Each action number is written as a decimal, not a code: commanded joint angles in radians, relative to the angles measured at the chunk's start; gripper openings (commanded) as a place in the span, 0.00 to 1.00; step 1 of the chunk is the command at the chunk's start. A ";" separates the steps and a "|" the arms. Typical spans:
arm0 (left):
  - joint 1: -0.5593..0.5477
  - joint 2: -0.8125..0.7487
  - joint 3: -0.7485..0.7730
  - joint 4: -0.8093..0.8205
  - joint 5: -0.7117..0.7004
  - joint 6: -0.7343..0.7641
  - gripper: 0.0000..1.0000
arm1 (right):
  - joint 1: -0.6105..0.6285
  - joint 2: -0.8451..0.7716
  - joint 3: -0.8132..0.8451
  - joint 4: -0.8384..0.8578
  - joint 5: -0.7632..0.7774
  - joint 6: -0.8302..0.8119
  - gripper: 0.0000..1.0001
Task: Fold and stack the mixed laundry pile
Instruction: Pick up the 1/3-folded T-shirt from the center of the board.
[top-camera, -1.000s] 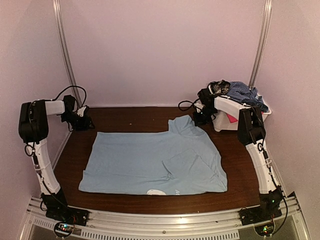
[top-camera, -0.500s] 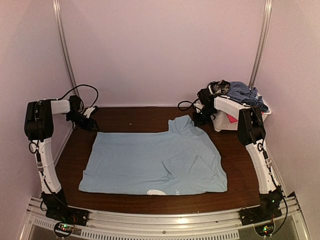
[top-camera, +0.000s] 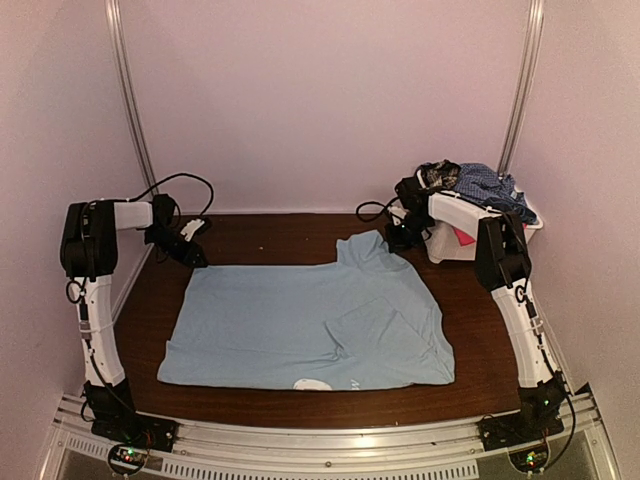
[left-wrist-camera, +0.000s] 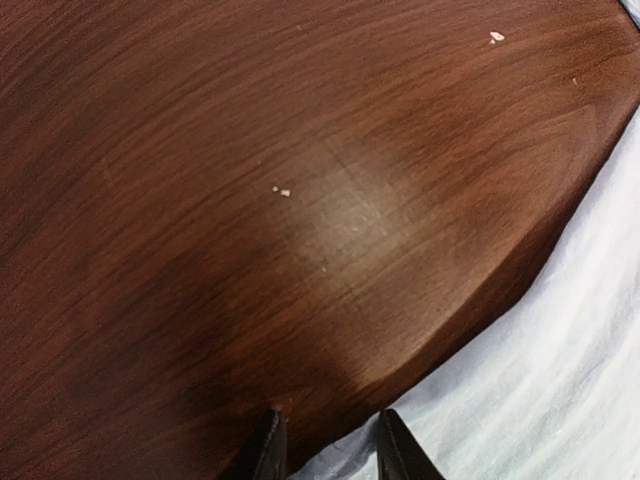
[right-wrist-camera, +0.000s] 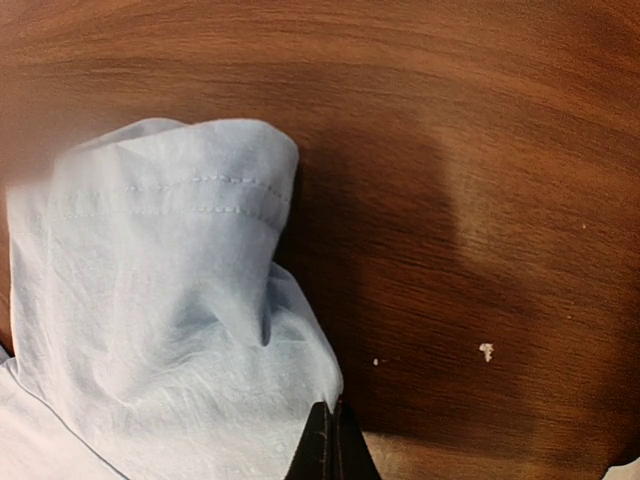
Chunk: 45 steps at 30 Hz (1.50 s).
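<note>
A light blue T-shirt (top-camera: 310, 325) lies spread flat on the brown table (top-camera: 280, 232). My left gripper (top-camera: 196, 252) is down at the shirt's far left corner. In the left wrist view its jaws (left-wrist-camera: 330, 452) stand apart with the shirt's edge (left-wrist-camera: 560, 380) lying between the tips. My right gripper (top-camera: 399, 240) is shut on the shirt's far right corner, and the cloth (right-wrist-camera: 170, 300) bunches up from its closed tips (right-wrist-camera: 333, 440). The rest of the mixed laundry pile (top-camera: 480, 185) sits heaped in the basket.
A white plastic basket (top-camera: 452, 250) stands at the back right, against the right arm, holding a blue checked shirt (top-camera: 487, 184), a plaid piece (top-camera: 437, 173) and a pink piece (top-camera: 461, 236). Walls close in on three sides. Bare wood lies behind the shirt.
My left gripper has moved right along the back of the table to the shirt's far left corner, and its jaws have narrowed. The right arm and the shirt have not moved.
</note>
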 joint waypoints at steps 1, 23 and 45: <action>0.002 0.014 -0.006 -0.033 0.013 0.035 0.32 | -0.013 -0.022 0.019 -0.025 0.003 0.003 0.00; 0.006 -0.064 0.040 -0.031 0.061 -0.035 0.00 | -0.029 -0.056 0.065 -0.025 0.005 0.013 0.00; -0.007 -0.250 -0.167 0.021 0.022 -0.033 0.00 | -0.031 -0.312 -0.243 0.042 -0.024 -0.009 0.00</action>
